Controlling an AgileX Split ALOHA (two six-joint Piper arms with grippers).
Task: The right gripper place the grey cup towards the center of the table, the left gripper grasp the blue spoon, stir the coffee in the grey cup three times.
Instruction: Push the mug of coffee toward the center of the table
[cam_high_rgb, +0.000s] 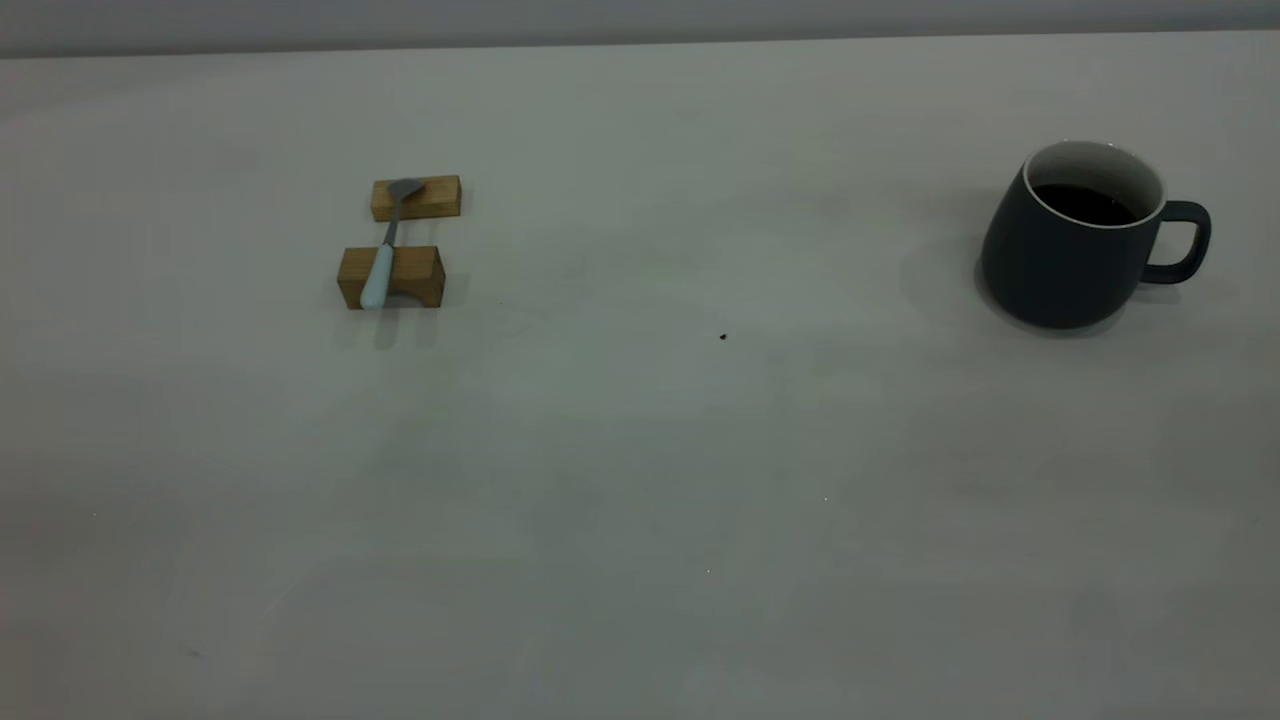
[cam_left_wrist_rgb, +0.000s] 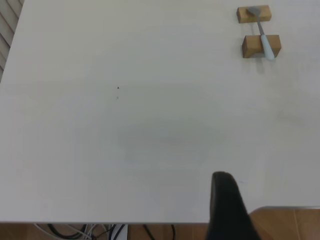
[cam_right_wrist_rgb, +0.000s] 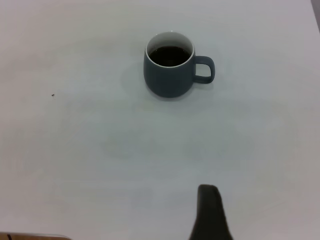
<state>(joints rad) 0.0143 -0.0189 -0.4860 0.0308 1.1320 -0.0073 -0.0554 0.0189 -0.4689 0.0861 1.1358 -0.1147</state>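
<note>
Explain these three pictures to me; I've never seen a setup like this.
This is a two-armed robot at a table. The wide picture is from a camera facing the same way as the arms, though neither arm shows in it. The other two are from cameras on each wrist; the dark shape at each one's edge is part of the left gripper and the right gripper. On the table a blue spoon lies across two wooden blocks, and a grey cup of coffee stands far right. Nothing is held.

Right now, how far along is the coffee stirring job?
Nothing looks done yet. The grey cup of coffee stands at the table's right side, not the center. The blue spoon lies across two wooden blocks, ungrasped. Nothing is in hand; moving, grasping and stirring all remain.
</note>
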